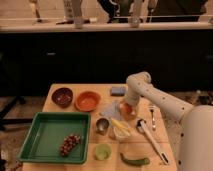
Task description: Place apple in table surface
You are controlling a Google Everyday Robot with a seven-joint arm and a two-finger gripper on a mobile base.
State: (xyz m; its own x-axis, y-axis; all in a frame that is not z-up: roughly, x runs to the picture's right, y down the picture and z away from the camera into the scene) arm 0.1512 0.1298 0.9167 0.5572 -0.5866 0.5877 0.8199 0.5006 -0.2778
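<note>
- Desk: light planks, directly beneath the claw.
- Claw: pointed down, low over the desk's middle-right; whether it grips or has let go cannot be told.
- Apple: at the claw tips, at or just above the desk.

A lab-like test space, staged as a kitchen; the wooden table surface bears bowls, cutlery and a green tray; dark cabinets and a far counter behind; the gripper hangs low over the table's middle.
</note>
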